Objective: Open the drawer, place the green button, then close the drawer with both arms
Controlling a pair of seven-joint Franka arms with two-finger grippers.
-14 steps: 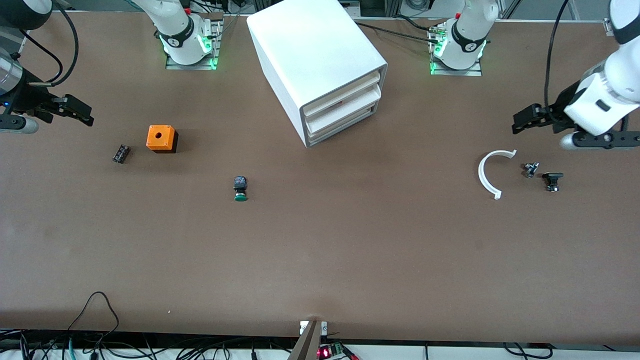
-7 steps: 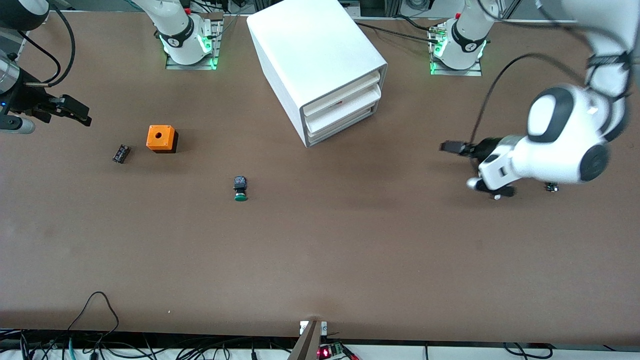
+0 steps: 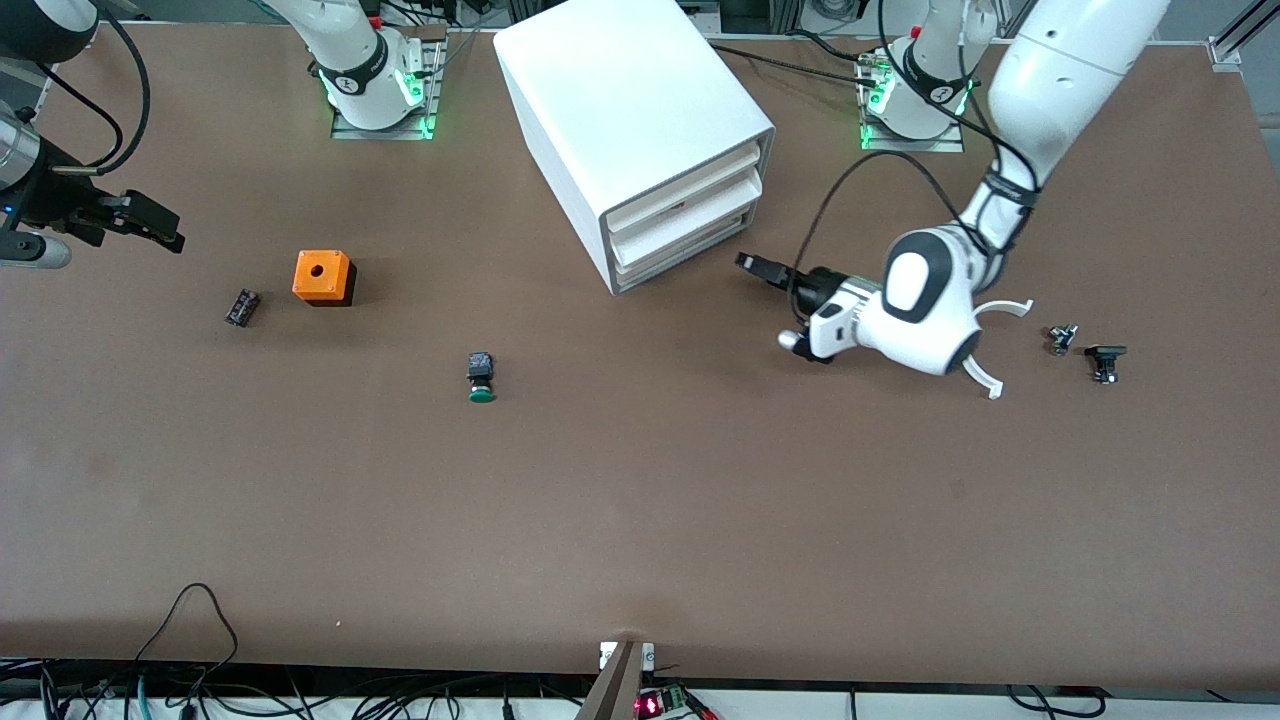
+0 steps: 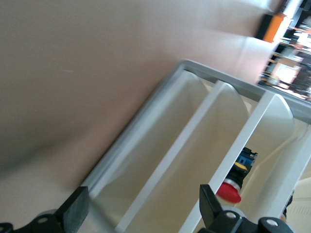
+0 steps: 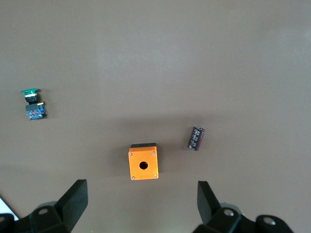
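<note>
Left gripper (image 3: 760, 268): I see it low over the table, just in front of the cabinet's drawer fronts, pointing at them. Its fingers (image 4: 73, 211) are spread apart with nothing between them.
Left wrist view: I look straight at the stacked drawer fronts from close by; a red-capped part (image 4: 229, 190) shows inside one of the upper drawers.
Right gripper (image 3: 140, 222): I have it waiting in the air over the right arm's end of the table, above the bare surface beside the orange cube. Its fingers (image 5: 73, 200) stand wide apart and hold nothing.
Drawer (image 3: 690, 255): the bottommost one in the white cabinet (image 3: 625, 120) sits flush with the ones above it, not pulled out.
Button (image 3: 481, 378): I find it lying on its side on the open table, green cap toward the front camera, nearer to that camera than the cabinet and well apart from both grippers. The right wrist view shows it too (image 5: 32, 99).
Orange cube (image 3: 322, 277): it sits toward the right arm's end, hole facing up, with a small black block (image 3: 242, 307) lying near it.
White curved piece (image 3: 985, 345): it lies toward the left arm's end, partly hidden under the left arm's wrist.
Small dark parts (image 3: 1085, 350): two of them lie just beside that curved piece, toward the table's end.
Table (image 3: 640, 520): a brown surface.
</note>
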